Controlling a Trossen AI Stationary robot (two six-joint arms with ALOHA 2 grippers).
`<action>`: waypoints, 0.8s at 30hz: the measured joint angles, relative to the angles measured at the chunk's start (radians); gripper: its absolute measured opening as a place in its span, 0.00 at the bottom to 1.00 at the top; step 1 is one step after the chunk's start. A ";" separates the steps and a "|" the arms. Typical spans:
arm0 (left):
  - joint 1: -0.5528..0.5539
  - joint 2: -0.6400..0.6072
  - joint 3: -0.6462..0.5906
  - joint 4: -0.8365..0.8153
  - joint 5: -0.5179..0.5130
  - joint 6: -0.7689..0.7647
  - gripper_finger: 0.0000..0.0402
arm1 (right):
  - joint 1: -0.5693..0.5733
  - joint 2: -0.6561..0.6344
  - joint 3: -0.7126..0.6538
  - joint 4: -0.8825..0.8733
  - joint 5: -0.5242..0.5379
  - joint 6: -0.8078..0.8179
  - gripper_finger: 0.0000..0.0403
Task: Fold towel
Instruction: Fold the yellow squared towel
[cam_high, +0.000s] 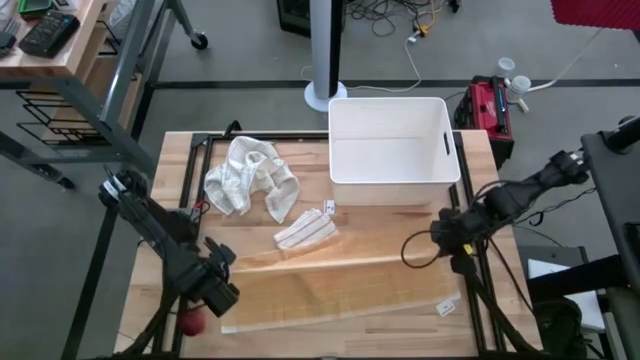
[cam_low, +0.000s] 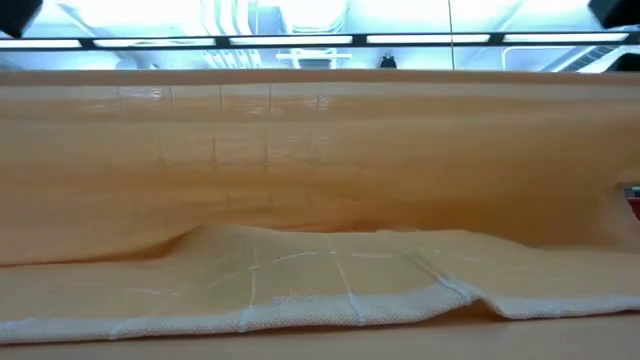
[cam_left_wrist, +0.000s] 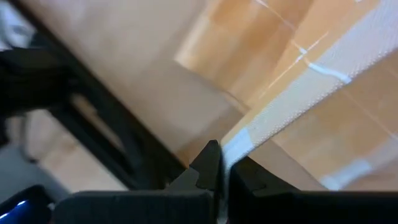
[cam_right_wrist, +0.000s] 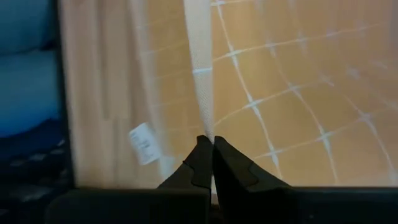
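Note:
An orange towel (cam_high: 340, 290) with a white grid and a white hem stretches across the near half of the table. In the low view it rises like a wall (cam_low: 320, 150), and its near hem (cam_low: 300, 312) lies on the table. My left gripper (cam_high: 220, 285) is shut on the towel's left end, also seen in the left wrist view (cam_left_wrist: 222, 155). My right gripper (cam_high: 457, 262) is shut on its right end, also seen in the right wrist view (cam_right_wrist: 212, 146). My left gripper pinches the towel's white hem (cam_left_wrist: 241, 142) between its two fingers at the left end, coming from above and pointing down. The hem runs straight away from the fingertips. Whether it holds one layer or several does not show. My right gripper pinches the white hem (cam_right_wrist: 203, 121) at the towel's right end between its two fingers, slanting down from above. A small label (cam_right_wrist: 143, 143) lies on the table near the towel's near right corner. The cloth spreads away from the fingers; its lower part lies on the table.
A white bin (cam_high: 390, 150) stands at the far right of the table. A crumpled white cloth (cam_high: 250, 175) and a small folded striped cloth (cam_high: 305, 230) lie beyond the towel. A red object (cam_high: 190, 321) sits at the near left edge.

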 joint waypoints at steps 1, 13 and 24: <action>-0.005 0.006 0.000 0.025 0.003 0.001 0.00 | 0.016 0.000 -0.002 0.012 -0.017 0.010 0.00; -0.025 0.052 -0.001 0.228 0.008 0.067 0.00 | 0.219 0.090 -0.005 0.177 -0.112 0.150 0.00; -0.032 0.084 -0.001 0.342 0.075 0.081 0.00 | 0.334 0.325 -0.007 0.269 -0.137 0.153 0.00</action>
